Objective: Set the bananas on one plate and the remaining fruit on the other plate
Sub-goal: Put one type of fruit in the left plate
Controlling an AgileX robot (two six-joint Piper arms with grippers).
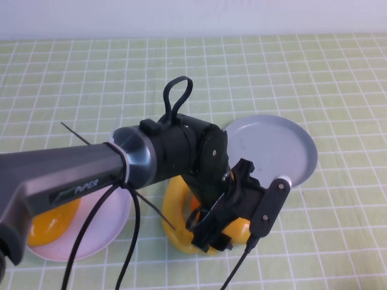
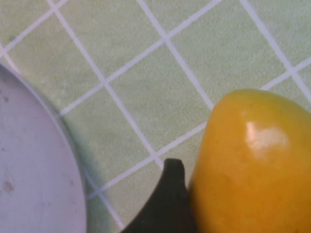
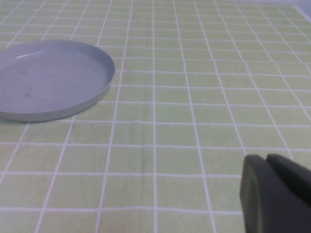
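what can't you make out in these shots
- Left gripper: high view, the arm's wrist hides its fingertips; whether it grips the plump orange-yellow fruit is unclear.
- Curved yellow banana: partly hidden by the arm.
- Right gripper: cut off by the right wrist view's edge, over the checked cloth.

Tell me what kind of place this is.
Probably a robot test table, not a home kitchen: a green checked tablecloth, plastic-looking fruit by a grey plate, the left gripper low over it, the right gripper hovering aside.
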